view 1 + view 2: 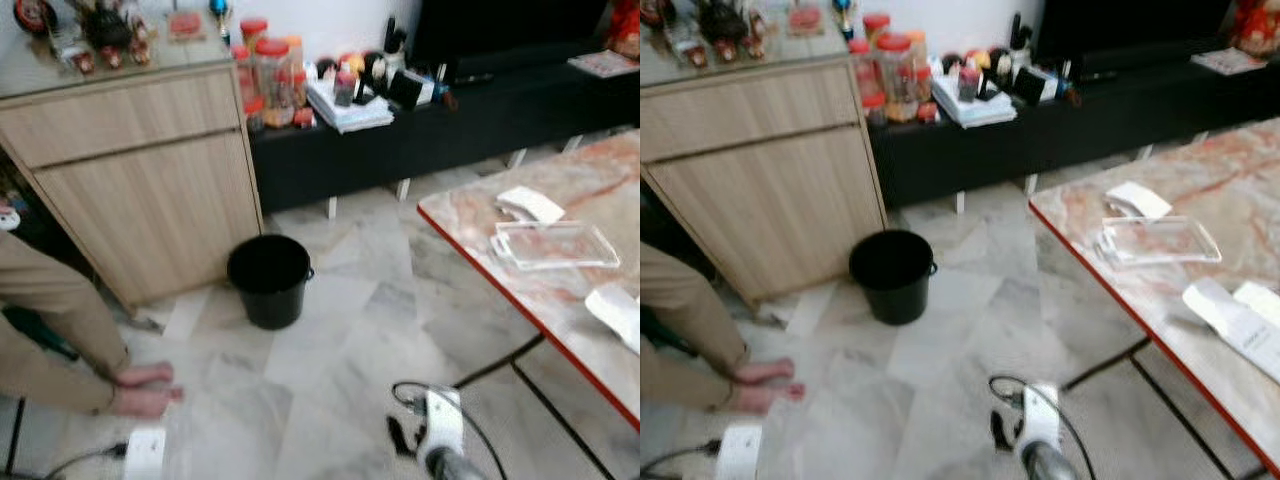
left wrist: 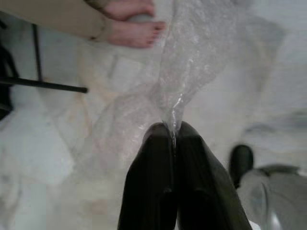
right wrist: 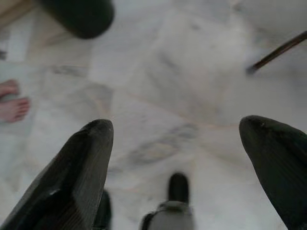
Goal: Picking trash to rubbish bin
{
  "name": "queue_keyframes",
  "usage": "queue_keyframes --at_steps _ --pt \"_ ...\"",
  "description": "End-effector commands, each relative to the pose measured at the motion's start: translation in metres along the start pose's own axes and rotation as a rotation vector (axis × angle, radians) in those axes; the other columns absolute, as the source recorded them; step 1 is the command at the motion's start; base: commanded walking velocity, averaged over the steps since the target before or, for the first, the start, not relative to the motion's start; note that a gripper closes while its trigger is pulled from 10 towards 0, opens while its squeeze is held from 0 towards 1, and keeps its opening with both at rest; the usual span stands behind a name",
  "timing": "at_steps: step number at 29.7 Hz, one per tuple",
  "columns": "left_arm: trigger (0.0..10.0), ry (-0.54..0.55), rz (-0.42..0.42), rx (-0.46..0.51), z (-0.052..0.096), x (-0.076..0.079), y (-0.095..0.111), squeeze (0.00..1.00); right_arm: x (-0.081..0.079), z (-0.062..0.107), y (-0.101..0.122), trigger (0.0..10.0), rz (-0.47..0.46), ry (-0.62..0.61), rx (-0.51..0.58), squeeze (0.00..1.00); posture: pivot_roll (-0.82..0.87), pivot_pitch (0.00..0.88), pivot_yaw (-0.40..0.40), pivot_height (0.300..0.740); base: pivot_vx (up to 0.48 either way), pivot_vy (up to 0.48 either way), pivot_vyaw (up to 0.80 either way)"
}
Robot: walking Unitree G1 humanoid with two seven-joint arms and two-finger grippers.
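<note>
Left gripper (image 2: 172, 132): fingers pinched tight on clear plastic wrap (image 2: 192, 62), carried low over marble floor (image 1: 330, 380). Right gripper (image 3: 177, 139): fingers spread wide, empty. Black rubbish bin (image 1: 268, 280) farther ahead beside wooden cabinet (image 1: 140, 170); drop-off pending, more litter on table (image 1: 560, 190).

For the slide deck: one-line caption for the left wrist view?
Left tool shut on clear plastic wrap, above marble floor.

The floor (image 1: 340, 360) around the black bin (image 1: 268, 278) is open. A wooden cabinet (image 1: 140, 190) stands just beside the bin. A person's feet (image 1: 145, 388) are on the left, a table (image 1: 560, 290) on the right.
</note>
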State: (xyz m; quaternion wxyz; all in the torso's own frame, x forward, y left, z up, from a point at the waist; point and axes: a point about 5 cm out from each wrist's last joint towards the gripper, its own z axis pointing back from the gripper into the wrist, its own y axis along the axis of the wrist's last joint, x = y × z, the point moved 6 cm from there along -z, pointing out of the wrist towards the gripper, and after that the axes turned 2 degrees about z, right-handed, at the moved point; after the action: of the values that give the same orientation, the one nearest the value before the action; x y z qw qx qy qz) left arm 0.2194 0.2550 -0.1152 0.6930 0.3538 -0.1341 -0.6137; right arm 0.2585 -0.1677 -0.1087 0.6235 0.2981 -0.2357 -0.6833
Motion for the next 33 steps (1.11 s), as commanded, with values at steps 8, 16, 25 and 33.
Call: queue_keyframes --at_steps 8,16,25,33 --pt "10.0 0.021 0.002 -0.019 0.0001 -0.0104 -0.0057 0.0 -0.0067 -0.0006 -0.0009 10.0 -0.013 0.01 0.001 0.0 0.08 0.126 -0.005 0.74 0.307 0.0 0.0" --pt "10.0 0.025 0.001 -0.02 0.0003 -0.0122 -0.0066 0.0 -0.0078 -0.0003 -0.0009 10.0 0.016 0.02 0.006 0.0 0.08 0.133 -0.005 0.74 0.308 0.0 0.07" --pt "10.0 0.025 0.005 -0.019 0.0004 -0.0111 -0.0066 0.0 -0.0074 -0.0004 -0.0011 10.0 -0.008 0.015 0.004 0.0 0.08 0.137 -0.007 0.74 0.306 0.0 0.62" --pt "10.0 0.026 0.009 -0.019 0.0004 -0.0108 -0.0064 0.0 -0.009 -0.0008 -0.0002 10.0 0.016 0.024 0.002 0.0 0.09 0.142 -0.01 0.74 0.307 0.0 0.0"
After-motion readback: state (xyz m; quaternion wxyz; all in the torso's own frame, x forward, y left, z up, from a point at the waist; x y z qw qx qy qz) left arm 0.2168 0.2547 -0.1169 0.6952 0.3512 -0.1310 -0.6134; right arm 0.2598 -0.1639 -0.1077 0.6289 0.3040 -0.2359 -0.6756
